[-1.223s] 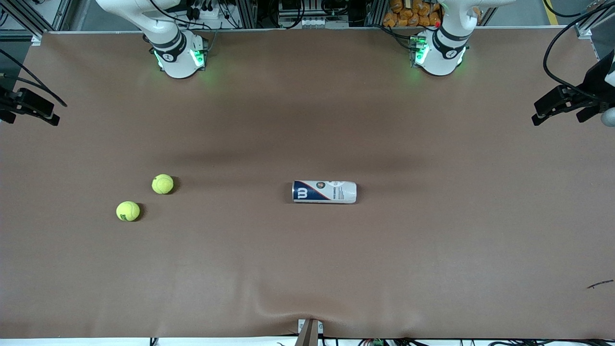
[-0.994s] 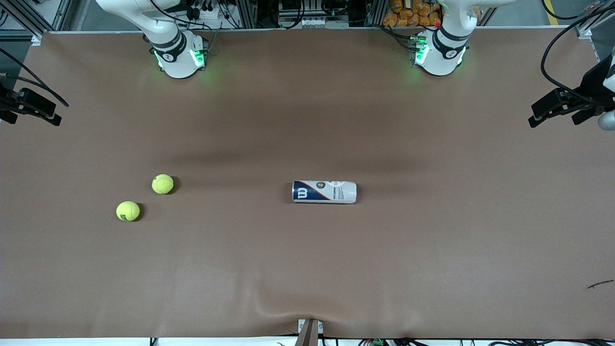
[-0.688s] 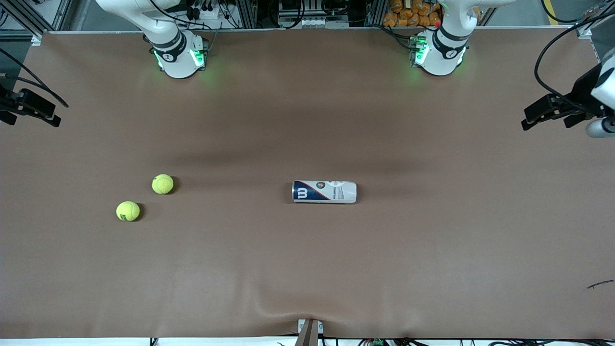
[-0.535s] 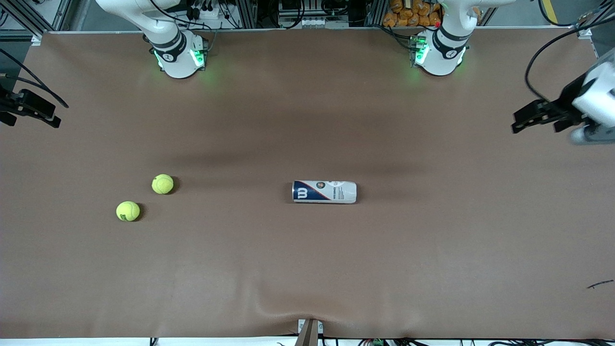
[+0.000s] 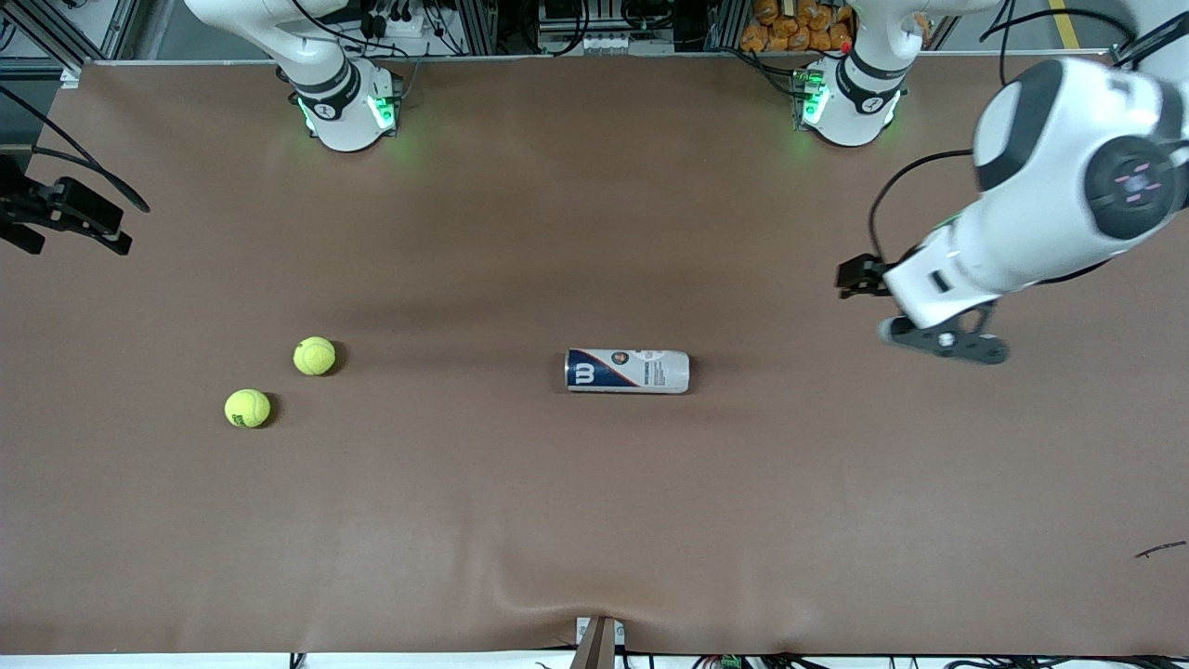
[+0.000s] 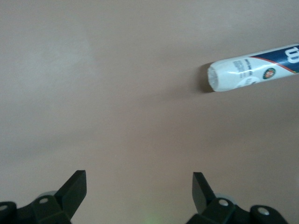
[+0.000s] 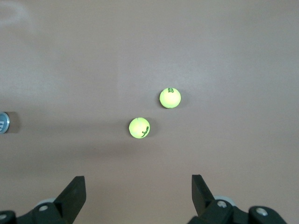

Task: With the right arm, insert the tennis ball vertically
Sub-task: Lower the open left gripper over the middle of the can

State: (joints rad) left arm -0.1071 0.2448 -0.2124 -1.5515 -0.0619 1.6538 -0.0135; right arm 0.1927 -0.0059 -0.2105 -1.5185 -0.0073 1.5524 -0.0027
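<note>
Both of my claws are up in the air with nothing in them. My right claw [image 7: 138, 196] hangs over the table [image 5: 594, 520] at the right arm's end, fingers spread wide and released, and its wrist view looks down on the two tennis balls. My left claw [image 6: 139, 191] is over the table toward the left arm's end, fingers likewise parted and empty, with the closed white end of the ball can [image 5: 628, 371] ahead of it in its wrist view. That can lies flat on its side near the middle of the table, well apart from both balls. One tennis ball [image 5: 315, 356] sits toward the right arm's end; the second ball [image 5: 247, 408] rests near it, a little closer to the front camera and not touching it. I judge the task is at its very start: no ball is picked, and the can is not upright, so nothing can yet be dropped in from above. The step in hand looks like the left arm's approach to the can, which I take to be for standing it up and steadying it. For my next move I would bring the right claw down squarely over one ball, centred so the fingers close across its widest part without nudging it into its neighbour, since a round ball will roll at a glancing touch.
</note>
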